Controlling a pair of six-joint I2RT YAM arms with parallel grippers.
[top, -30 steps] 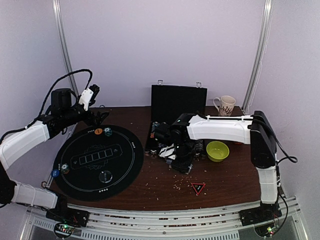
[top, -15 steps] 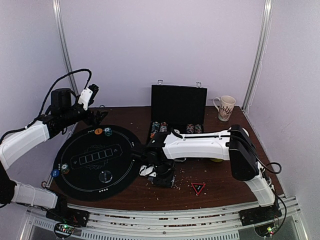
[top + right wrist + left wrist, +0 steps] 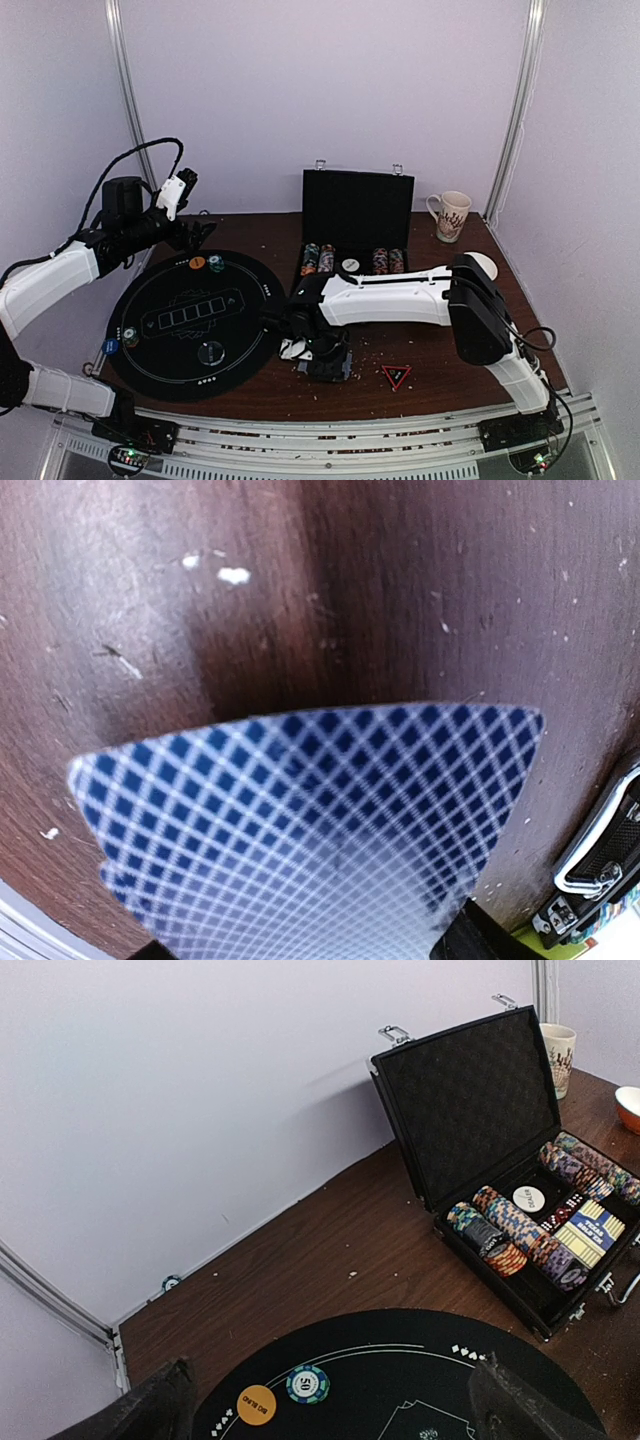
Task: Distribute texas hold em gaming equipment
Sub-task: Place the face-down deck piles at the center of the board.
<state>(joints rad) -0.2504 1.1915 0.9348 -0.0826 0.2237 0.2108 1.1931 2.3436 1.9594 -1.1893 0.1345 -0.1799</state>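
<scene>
my right hand (image 3: 316, 352) is stretched far across to my left and sits low over the dark brown wooden table (image 3: 440, 350). right in front of its camera is the stack of playing cards (image 3: 320, 820) with blue-and-white diamond-lattice backs. the stack is slightly fanned at one edge, and bare wood shows just beyond it. i cannot tell whether my fingers are clamped on the cards or standing free of them; only two dark fingertips show, at the lower corners. just left of this hand is the edge of the round black felt play mat (image 3: 190, 320). beyond the hand stands the open black chip case (image 3: 357, 205) with its rows of coloured poker chips (image 3: 318, 258). near the hand on its right lies a small red triangle (image 3: 396, 376).

my left hand (image 3: 330, 1410) hangs above the mat's far edge, fingers spread wide with nothing between them. just below it on the mat lie a flat orange disc (image 3: 256, 1404) and a teal-rimmed chip (image 3: 307, 1383), close side by side. off to its right is the case, and past that the patterned white mug (image 3: 557, 1055).
</scene>
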